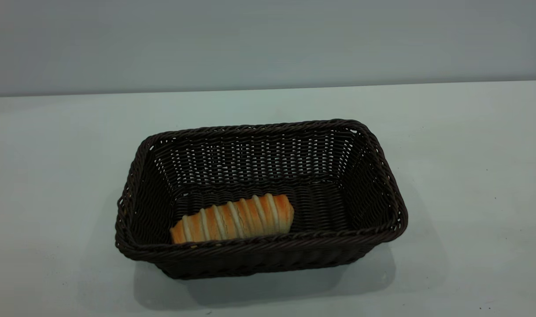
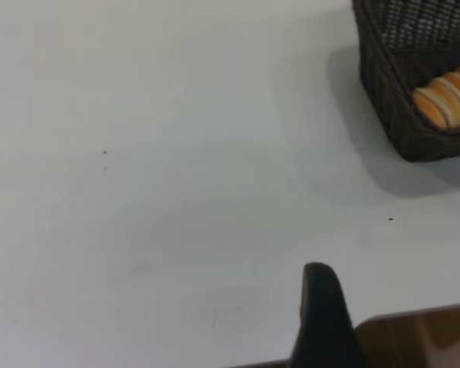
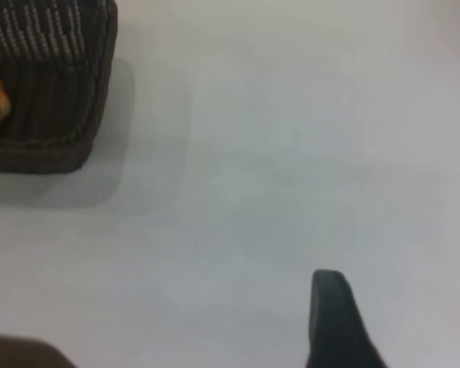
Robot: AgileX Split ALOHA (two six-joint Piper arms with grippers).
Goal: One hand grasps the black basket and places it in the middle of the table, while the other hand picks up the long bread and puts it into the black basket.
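The black basket [image 1: 384, 176] stands in the middle of the table [image 1: 470, 145], its long side across the exterior view. The long bread [image 1: 234, 219] lies inside it, along the near wall toward the basket's left end. Neither arm shows in the exterior view. My left gripper [image 2: 399, 303] hovers over bare table well away from the basket [image 2: 391, 100]; one dark finger [image 2: 322, 310] shows with nothing beside it. My right gripper [image 3: 399, 307] is likewise off to the basket's [image 3: 54, 138] other side, open and empty, one finger [image 3: 330, 314] in sight.
A grey wall [image 1: 268, 39] rises behind the table's far edge. The table's near edge [image 2: 414, 318] runs under the left gripper, with brown floor beyond. A few tiny dark specks [image 2: 105, 152] dot the tabletop.
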